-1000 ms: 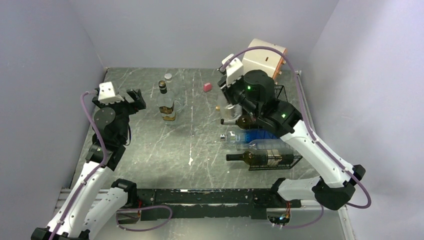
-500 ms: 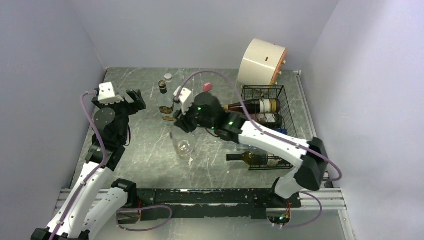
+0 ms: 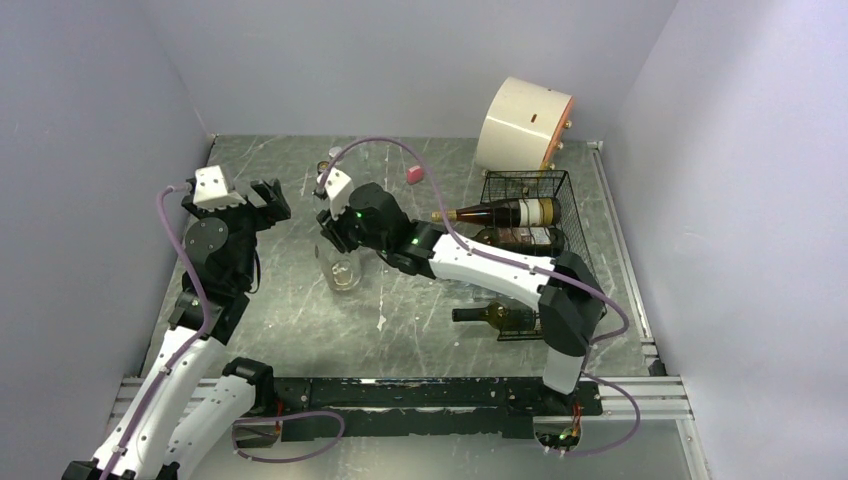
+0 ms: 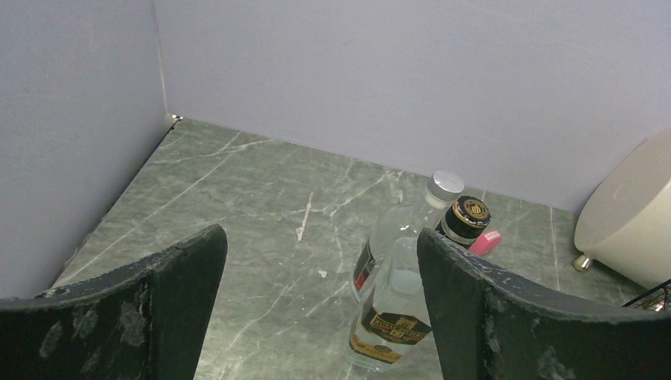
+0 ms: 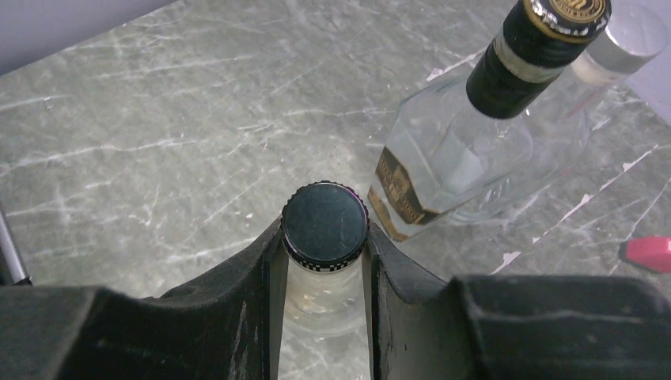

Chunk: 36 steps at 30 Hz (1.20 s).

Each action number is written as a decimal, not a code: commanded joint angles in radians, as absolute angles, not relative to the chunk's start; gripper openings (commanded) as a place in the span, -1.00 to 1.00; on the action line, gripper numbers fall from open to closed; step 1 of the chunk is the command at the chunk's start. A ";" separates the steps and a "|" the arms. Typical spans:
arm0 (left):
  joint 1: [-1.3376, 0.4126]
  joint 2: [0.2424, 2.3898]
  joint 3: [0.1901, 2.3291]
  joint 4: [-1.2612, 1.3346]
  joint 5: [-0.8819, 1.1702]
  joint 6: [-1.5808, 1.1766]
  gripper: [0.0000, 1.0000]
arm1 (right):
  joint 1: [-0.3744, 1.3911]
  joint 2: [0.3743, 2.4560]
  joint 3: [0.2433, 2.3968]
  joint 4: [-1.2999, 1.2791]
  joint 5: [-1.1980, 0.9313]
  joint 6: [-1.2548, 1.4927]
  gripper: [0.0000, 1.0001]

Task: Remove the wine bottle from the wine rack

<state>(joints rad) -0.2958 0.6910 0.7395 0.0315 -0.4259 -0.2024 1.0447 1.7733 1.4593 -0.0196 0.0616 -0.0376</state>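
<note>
Mid-table, well left of the wine rack (image 3: 524, 175), the right gripper (image 5: 323, 245) pinches the clear bottle (image 3: 342, 272) by its neck. The left gripper (image 4: 320, 245) hangs wide open, empty. Carried farther, the bottle could knock over the standing spirit bottle (image 5: 475, 150) just behind.

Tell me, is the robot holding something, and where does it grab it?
The right gripper holds a clear bottle by its neck, just under the black cap. The left gripper is open and empty.
</note>
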 commanded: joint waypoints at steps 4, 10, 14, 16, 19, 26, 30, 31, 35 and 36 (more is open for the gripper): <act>-0.295 0.673 0.767 0.035 -0.434 -0.215 0.87 | 1.045 1.809 1.608 0.207 0.120 -0.053 -1.00; -0.295 0.672 0.767 0.035 -0.436 -0.217 0.87 | 1.045 1.817 1.588 0.196 0.163 -0.061 -1.00; -0.295 0.676 0.769 0.035 -0.433 -0.218 0.87 | 1.045 1.799 1.562 0.189 0.193 -0.067 -0.63; -0.295 0.678 0.769 0.035 -0.433 -0.217 0.87 | 1.045 1.795 1.568 0.162 0.203 -0.067 -0.19; -0.295 0.682 0.770 0.032 -0.436 -0.215 0.87 | 1.045 1.787 1.613 0.082 0.200 -0.067 0.23; -0.292 0.691 0.770 0.032 -0.442 -0.212 0.87 | 1.053 1.635 1.609 -0.016 0.110 -0.054 0.91; -0.293 0.703 0.769 0.030 -0.445 -0.209 0.87 | 1.056 1.478 1.519 -0.104 0.017 -0.104 0.97; -0.293 0.705 0.769 0.031 -0.447 -0.208 0.87 | 1.055 1.437 1.493 -0.149 -0.003 -0.136 0.99; -0.293 0.717 0.770 0.029 -0.449 -0.206 0.87 | 1.057 1.263 1.394 -0.425 -0.009 -0.274 1.00; -0.293 0.721 0.770 0.029 -0.449 -0.206 0.87 | 1.058 1.219 1.380 -0.540 0.012 -0.292 1.00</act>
